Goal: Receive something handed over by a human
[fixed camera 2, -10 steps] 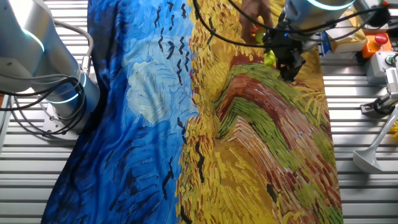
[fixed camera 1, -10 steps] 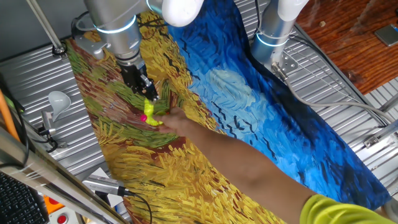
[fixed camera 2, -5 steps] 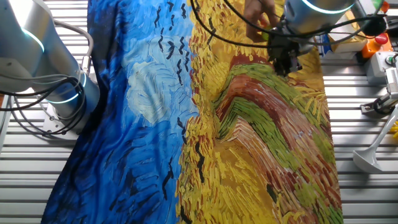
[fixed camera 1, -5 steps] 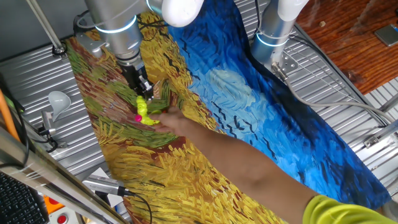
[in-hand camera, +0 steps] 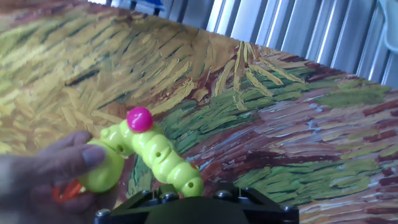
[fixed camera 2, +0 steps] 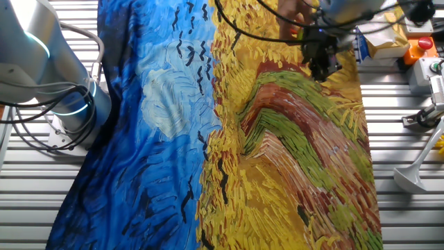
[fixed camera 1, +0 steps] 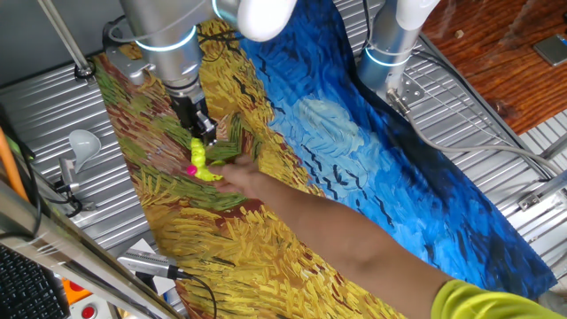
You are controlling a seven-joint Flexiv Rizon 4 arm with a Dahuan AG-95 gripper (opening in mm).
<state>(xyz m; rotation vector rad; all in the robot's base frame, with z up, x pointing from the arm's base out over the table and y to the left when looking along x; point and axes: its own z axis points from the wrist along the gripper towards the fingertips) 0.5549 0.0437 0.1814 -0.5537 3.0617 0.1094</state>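
The something is a bright yellow-green caterpillar-like toy [in-hand camera: 152, 152] with a pink ball [in-hand camera: 139, 119] on top. In the hand view the human's fingers [in-hand camera: 56, 171] hold its round left end, and its right end reaches the black gripper [in-hand camera: 193, 202] at the bottom edge. The human's thumb tip is visible at the left. In one fixed view the toy [fixed camera 1: 202, 162] hangs just below the gripper [fixed camera 1: 205, 137], with the human's hand [fixed camera 1: 241, 177] beside it. The forearm and lime sleeve [fixed camera 1: 496, 301] run to the lower right. The other fixed view shows the gripper [fixed camera 2: 323, 68] below the hand [fixed camera 2: 295, 10].
A painted cloth [fixed camera 1: 372, 168], yellow-brown and blue, covers the table. A white ladle lies on the metal slats at the left. A second silver arm base [fixed camera 1: 390, 44] stands at the back. Cables and boxes [fixed camera 2: 388, 42] lie near the cloth's edge.
The gripper has barely moved over the cloth. The toy and the human's hand stay at its tip.
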